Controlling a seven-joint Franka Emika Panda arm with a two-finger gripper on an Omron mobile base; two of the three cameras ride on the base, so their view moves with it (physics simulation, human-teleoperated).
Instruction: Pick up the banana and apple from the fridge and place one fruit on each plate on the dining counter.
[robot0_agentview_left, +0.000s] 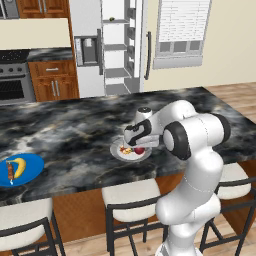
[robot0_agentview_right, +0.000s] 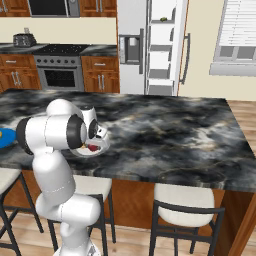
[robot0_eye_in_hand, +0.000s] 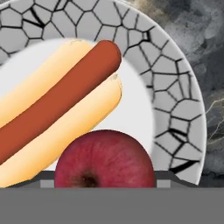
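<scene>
Hovering low over the pale plate (robot0_agentview_left: 131, 153), the gripper (robot0_agentview_left: 132, 144) has the apple (robot0_eye_in_hand: 104, 159) between its jaws beside a hot dog (robot0_eye_in_hand: 57, 105); gripped or released, I cannot tell. Firm, smooth, round: hold across its widest part.

From my seat I see the kitchen island (robot0_agentview_left: 75, 135) in black and grey swirled marble with faint gold veins, on a reddish-brown wooden base. The apple (robot0_eye_in_hand: 104, 158) is dark red with a speckled skin. It sits on a pale plate (robot0_eye_in_hand: 170, 87) whose white centre is ringed by a grey rim crazed with black crackle lines. The hot dog (robot0_eye_in_hand: 57, 109) is a reddish-brown sausage in a pale yellow bun. Off to the side, the blue plate (robot0_agentview_left: 30, 176) carries the bright yellow banana (robot0_agentview_left: 20, 167). The fridge (robot0_agentview_left: 90, 30) is light grey outside, white inside.
</scene>
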